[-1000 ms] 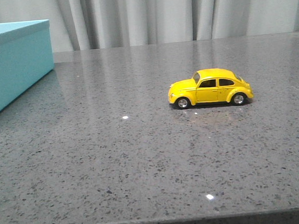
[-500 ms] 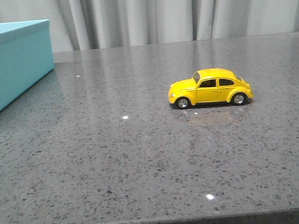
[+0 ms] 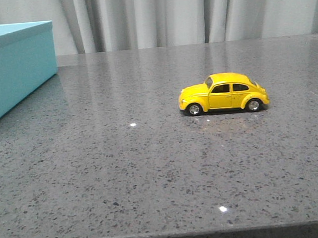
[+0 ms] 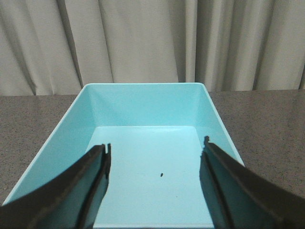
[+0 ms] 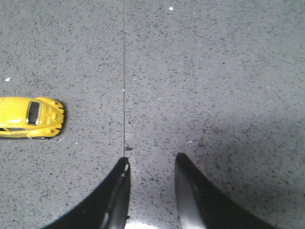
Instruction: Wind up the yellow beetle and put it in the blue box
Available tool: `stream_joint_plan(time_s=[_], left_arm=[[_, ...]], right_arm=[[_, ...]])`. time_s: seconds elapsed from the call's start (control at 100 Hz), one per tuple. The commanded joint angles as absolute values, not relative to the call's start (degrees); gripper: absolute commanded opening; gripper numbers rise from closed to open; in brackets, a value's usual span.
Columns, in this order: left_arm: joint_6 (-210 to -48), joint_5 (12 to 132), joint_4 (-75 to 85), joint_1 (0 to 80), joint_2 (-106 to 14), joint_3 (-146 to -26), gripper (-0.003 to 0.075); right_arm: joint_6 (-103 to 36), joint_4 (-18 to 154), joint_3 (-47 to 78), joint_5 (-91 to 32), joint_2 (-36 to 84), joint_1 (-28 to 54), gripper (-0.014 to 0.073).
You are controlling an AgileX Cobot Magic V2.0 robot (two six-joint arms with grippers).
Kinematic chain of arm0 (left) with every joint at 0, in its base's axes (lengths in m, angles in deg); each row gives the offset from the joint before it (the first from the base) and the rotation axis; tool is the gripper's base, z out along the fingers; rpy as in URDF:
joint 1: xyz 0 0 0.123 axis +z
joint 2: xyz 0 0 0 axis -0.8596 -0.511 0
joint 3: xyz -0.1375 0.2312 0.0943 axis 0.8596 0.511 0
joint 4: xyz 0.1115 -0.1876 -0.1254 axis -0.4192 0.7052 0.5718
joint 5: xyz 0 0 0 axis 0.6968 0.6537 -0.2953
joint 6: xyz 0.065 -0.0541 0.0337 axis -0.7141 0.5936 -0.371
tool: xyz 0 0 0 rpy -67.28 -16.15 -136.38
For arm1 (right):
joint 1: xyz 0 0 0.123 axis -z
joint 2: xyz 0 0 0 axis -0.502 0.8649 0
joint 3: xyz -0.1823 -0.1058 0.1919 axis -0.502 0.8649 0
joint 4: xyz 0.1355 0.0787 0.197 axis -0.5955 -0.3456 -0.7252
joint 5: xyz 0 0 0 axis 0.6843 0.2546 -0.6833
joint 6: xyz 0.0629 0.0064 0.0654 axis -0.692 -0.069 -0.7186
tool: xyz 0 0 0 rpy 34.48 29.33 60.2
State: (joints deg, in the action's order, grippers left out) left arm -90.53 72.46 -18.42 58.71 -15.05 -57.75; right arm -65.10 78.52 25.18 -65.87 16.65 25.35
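Observation:
The yellow beetle (image 3: 223, 93) stands on its wheels on the grey table, right of centre in the front view, nose pointing left. It also shows in the right wrist view (image 5: 29, 118), off to one side of my right gripper (image 5: 151, 161), which is open, empty and above bare table. The blue box (image 3: 11, 68) stands at the far left of the table. In the left wrist view the blue box (image 4: 147, 107) is open-topped and empty, and my left gripper (image 4: 157, 145) is open and empty over it. Neither gripper shows in the front view.
The grey speckled table (image 3: 152, 164) ends at a front edge near the bottom of the front view. A grey curtain (image 3: 183, 11) hangs behind the table. A thin seam (image 5: 124, 71) runs across the tabletop near the beetle.

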Motion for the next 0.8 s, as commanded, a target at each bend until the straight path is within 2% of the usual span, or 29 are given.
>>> stream_joint_plan(time_s=[0.0,0.14,0.34,0.53,0.79], left_arm=[[-90.0,68.2,-17.86,58.23,-15.77,-59.85,0.0409],[-90.0,68.09,-17.86,58.23,-15.77,-59.85,0.0409],[-90.0,68.09,-17.81,58.23,-15.77,-59.85,0.0409],[-90.0,68.09,-17.81,58.23,-15.77,-59.85,0.0409],[-90.0,67.98,-17.81,58.23,-15.77,-59.85,0.0408]], right_arm=[[-64.56,78.13,20.08,-65.34,19.64,23.75,0.031],[-64.61,78.06,14.55,-67.47,24.45,19.67,0.0393],[-67.14,78.02,6.63,-74.19,33.38,14.17,0.04],[-71.05,78.9,-0.17,-79.14,41.83,10.32,0.0459],[-78.56,80.27,-7.87,-82.96,50.22,4.97,0.0457]])
